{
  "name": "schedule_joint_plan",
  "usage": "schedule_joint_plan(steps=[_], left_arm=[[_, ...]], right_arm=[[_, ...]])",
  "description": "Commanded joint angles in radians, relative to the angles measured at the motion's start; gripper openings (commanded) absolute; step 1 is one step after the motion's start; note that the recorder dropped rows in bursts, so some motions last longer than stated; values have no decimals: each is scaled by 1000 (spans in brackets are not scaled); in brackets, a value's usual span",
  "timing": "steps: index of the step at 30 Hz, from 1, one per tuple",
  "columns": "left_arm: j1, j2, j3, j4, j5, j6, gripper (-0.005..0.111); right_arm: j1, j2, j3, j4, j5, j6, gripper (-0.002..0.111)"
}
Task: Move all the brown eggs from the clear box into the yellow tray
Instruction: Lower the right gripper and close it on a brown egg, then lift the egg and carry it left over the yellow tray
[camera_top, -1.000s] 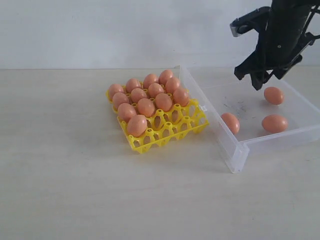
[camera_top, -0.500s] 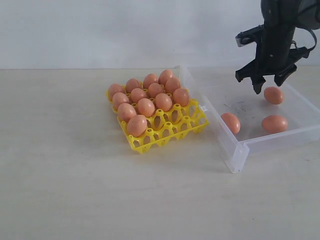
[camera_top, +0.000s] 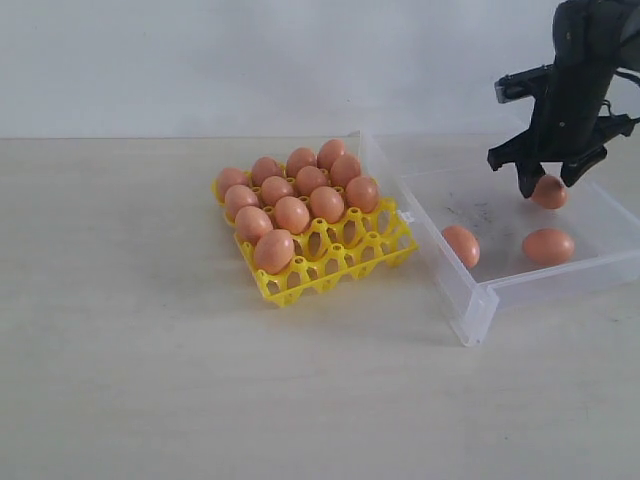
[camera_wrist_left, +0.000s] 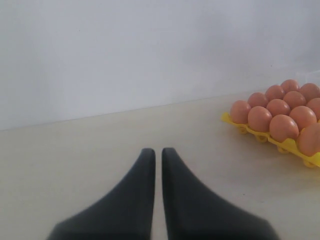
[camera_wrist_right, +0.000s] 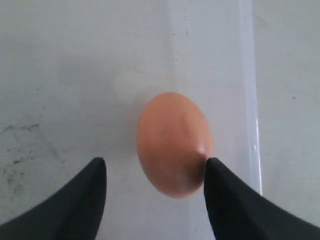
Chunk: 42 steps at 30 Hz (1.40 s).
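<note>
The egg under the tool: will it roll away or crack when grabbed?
The egg could well roll: it's round and lies loose on the smooth box floor. It looks smooth, so it may slip out of the tool. Its shell probably cracks if squeezed hard.

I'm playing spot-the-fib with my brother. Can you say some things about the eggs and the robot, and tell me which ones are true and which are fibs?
1. Three brown eggs lie in the clear box. True.
2. Every cup of the yellow tray has an egg in it. False: several cups along its near side are empty.
3. The right tool is open over an egg in the box. True.
4. The left tool is holding an egg. False: its jaws are together with nothing between them, and it is over the bare table.
</note>
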<state>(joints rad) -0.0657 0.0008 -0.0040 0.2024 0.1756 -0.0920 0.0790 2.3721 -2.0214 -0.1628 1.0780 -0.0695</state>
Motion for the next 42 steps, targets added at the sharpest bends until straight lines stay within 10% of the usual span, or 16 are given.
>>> schedule_joint_plan(steps=[1,19,25,29,35,42], left_arm=[[-5,-1,4,-2,-3,-5,4],[-5,-1,4,-2,-3,-5,4],[-5,-1,4,-2,-3,-5,4],[-5,-1,4,-2,-3,-5,4],[-5,-1,4,-2,-3,-5,4],[-5,-1,4,-2,-3,-5,4]], right_arm=[[-9,16,-8,2,-54,-11,53],[-9,116,-124,-2,-64,-46,52],[-9,116,-124,-10,-62,-59,5],[-9,116,-124,38,-168,-61,0],[-9,109,-76,673,-513,-401,0],[-12,105,156,1865,-595,-1646,0]])
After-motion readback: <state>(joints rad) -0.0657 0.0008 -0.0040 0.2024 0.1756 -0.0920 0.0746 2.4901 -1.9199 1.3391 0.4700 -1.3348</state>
